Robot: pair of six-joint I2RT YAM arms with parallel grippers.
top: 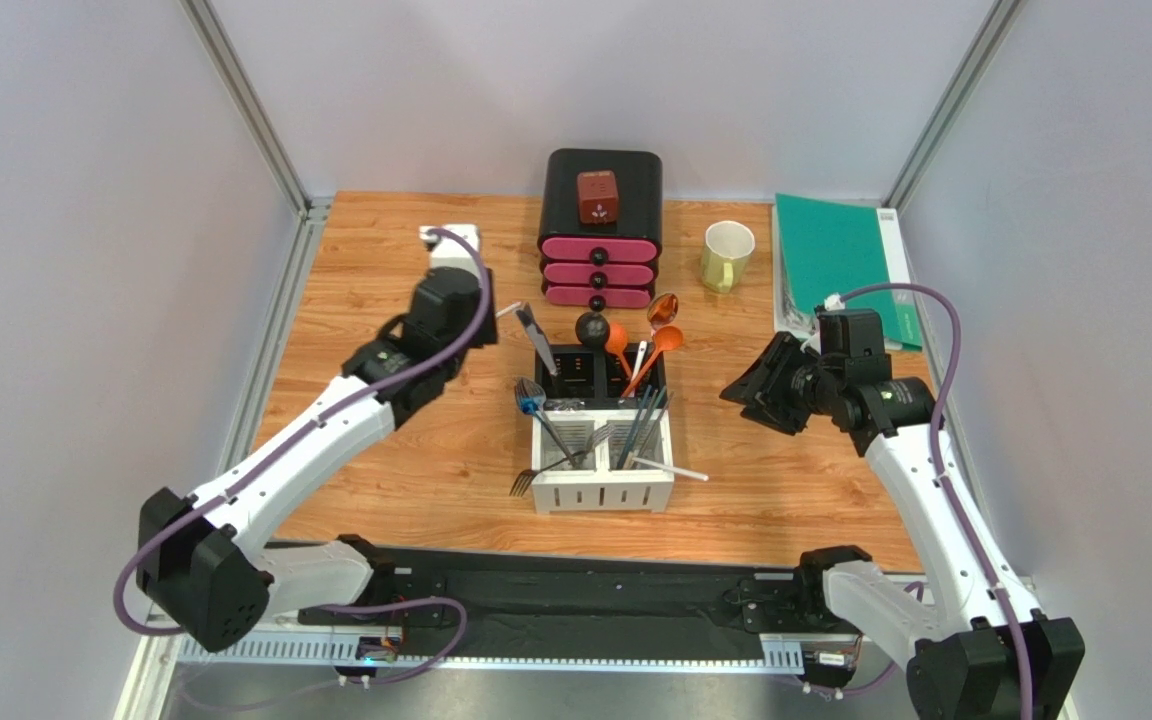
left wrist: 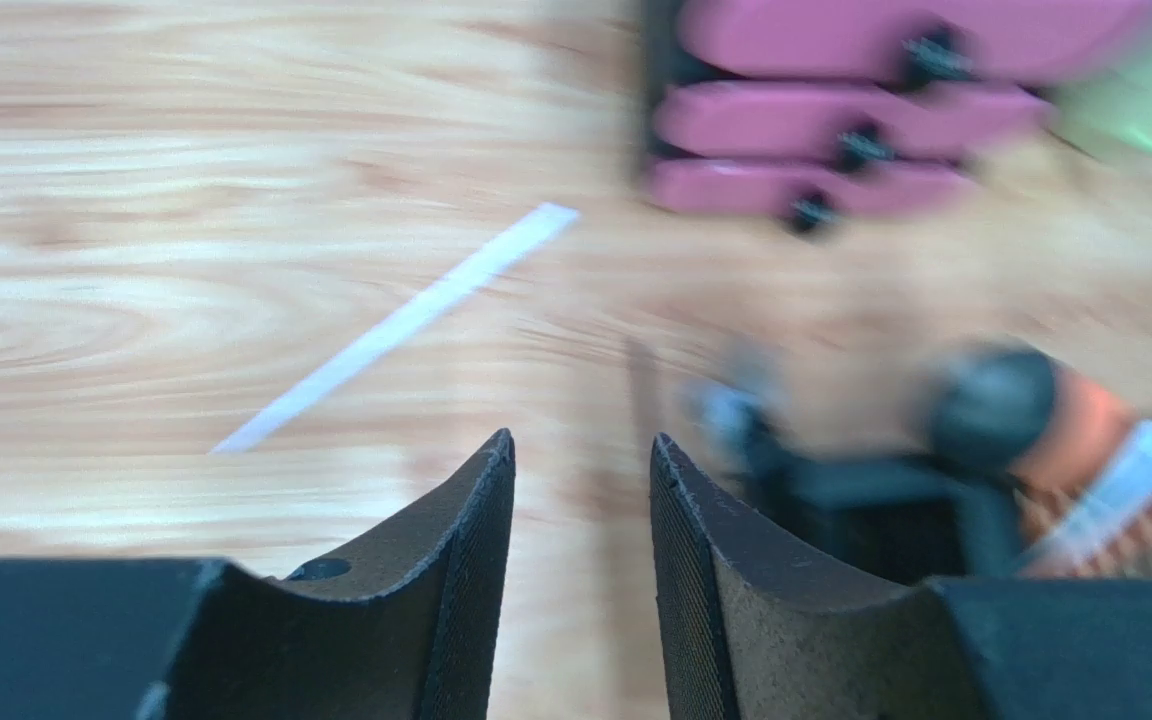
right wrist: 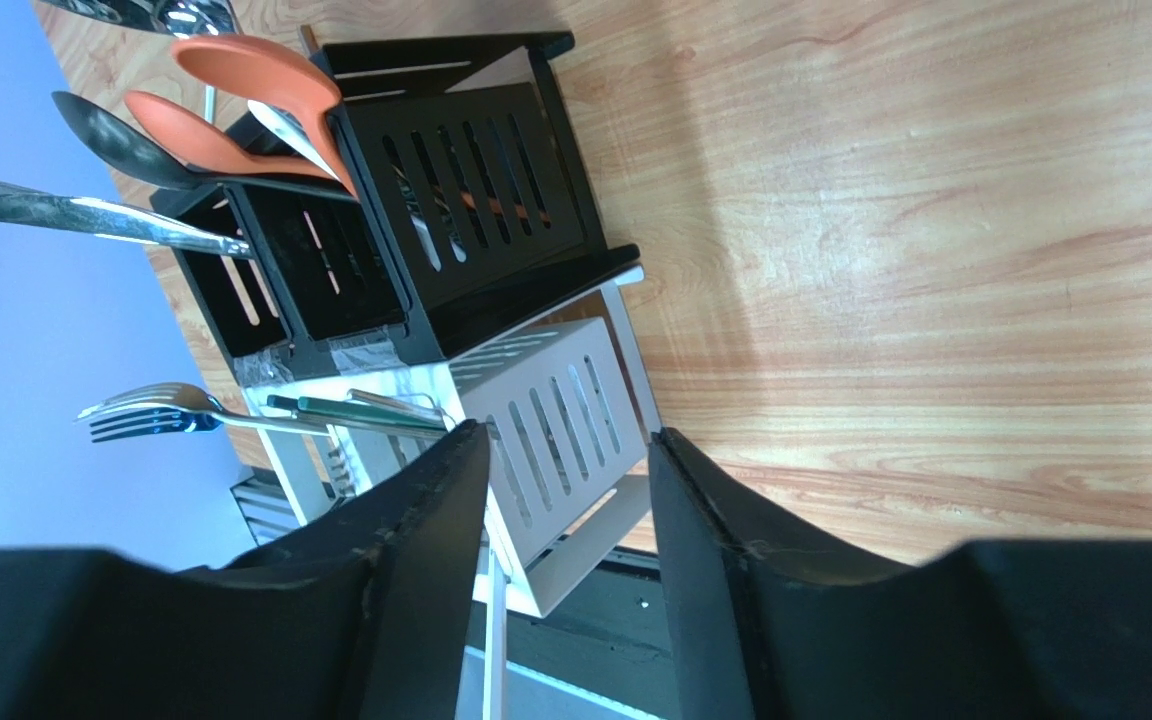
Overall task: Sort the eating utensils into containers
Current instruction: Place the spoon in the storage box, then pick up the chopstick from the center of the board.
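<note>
Both grippers are hovering empty, fingers spread: the left gripper near the far-left corner of the caddy, the right gripper off to its right. The utensils are standing in its compartments (a fork is poking out low). A careless pass risks snagging handles and tipping the caddy.

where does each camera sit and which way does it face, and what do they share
top external: above and behind the arms, looking down on the table; left arm and right arm show whole.
left wrist: on the left arm, looking across the table at the drawer box, blurred; left gripper open at the bottom.
right wrist: on the right arm, facing the caddy side-on; right gripper open at the bottom.
shared: the caddy shows in all three.
</note>
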